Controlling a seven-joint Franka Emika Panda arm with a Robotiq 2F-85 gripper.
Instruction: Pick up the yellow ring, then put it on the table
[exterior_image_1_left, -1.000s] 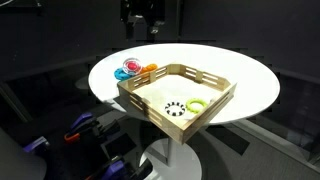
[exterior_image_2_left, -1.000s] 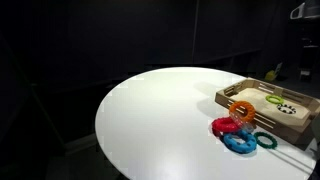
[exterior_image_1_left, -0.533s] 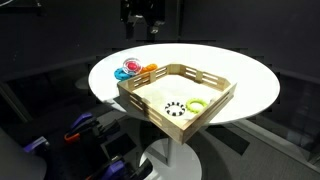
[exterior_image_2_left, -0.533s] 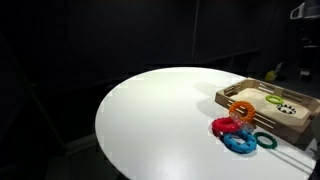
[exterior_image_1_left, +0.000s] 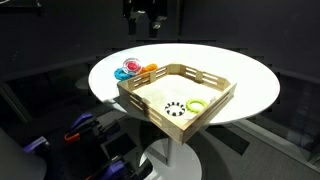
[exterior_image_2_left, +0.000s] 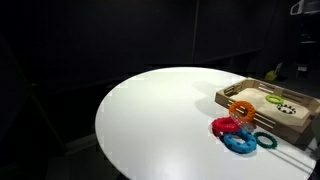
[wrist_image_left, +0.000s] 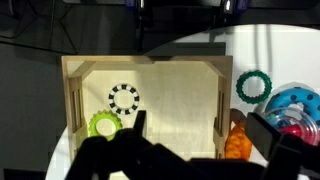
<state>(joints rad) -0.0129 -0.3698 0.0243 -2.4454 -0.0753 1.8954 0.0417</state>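
Hand (exterior_image_1_left: 145, 20) is seen high above the far side of the worktop (exterior_image_1_left: 250, 85), clear of everything. Fingers are apart. Wooden tray (exterior_image_1_left: 150, 100) is set on the worktop near its edge. Yellow ring (exterior_image_1_left: 197, 105) is lying flat on the tray floor, walled in on all sides. Dotted ring (exterior_image_1_left: 175, 110) lies just beside it, apart. Outside one tray wall, orange ring (exterior_image_2_left: 240, 110), red ring (exterior_image_2_left: 224, 126), blue ring (exterior_image_2_left: 238, 143) and green ring (exterior_image_2_left: 266, 140) are clustered.

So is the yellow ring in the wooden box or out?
In. The small yellow-green plastic ring lies flat inside the square wooden tray, beside the black-and-white dotted ring.
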